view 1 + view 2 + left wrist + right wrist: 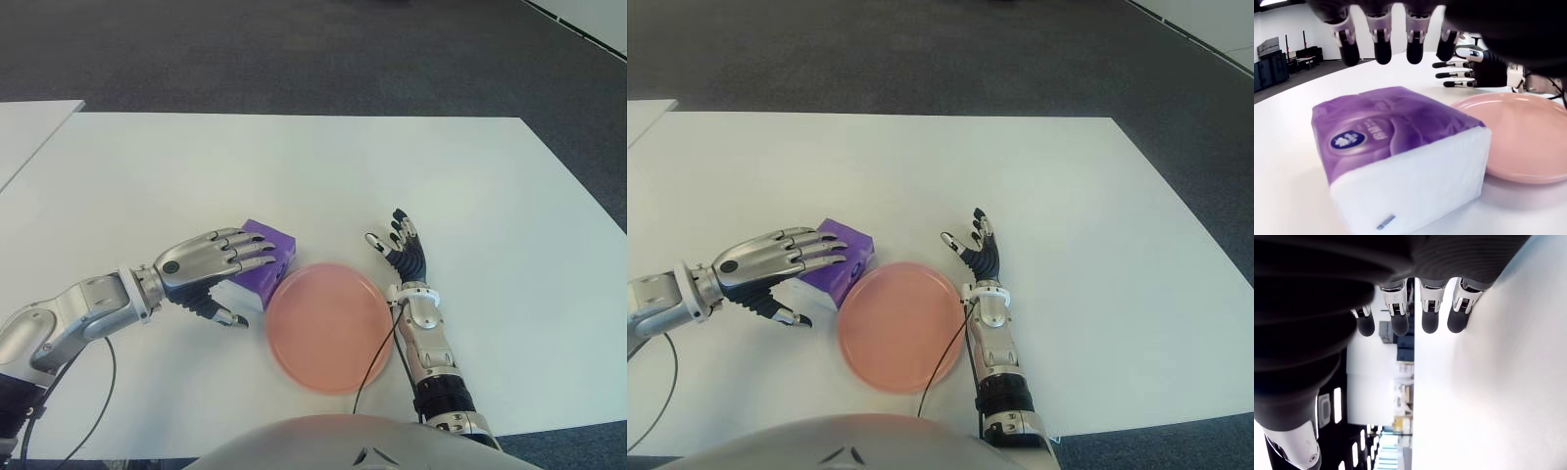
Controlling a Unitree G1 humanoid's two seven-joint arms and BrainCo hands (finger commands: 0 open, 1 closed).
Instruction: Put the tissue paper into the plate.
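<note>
A round pink plastic plate [899, 325] on a white table [1068, 196]. Touching its left rim, a purple-and-white tissue pack [835, 260] beneath the spread left hand [769, 264]. Just right, the open right hand [976, 252].

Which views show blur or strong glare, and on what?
Left eye view: the pink plate looks clear at its rim, about as sharp as the tissue pack and left hand. Right wrist view: the white table is washed out beyond the right hand.
</note>
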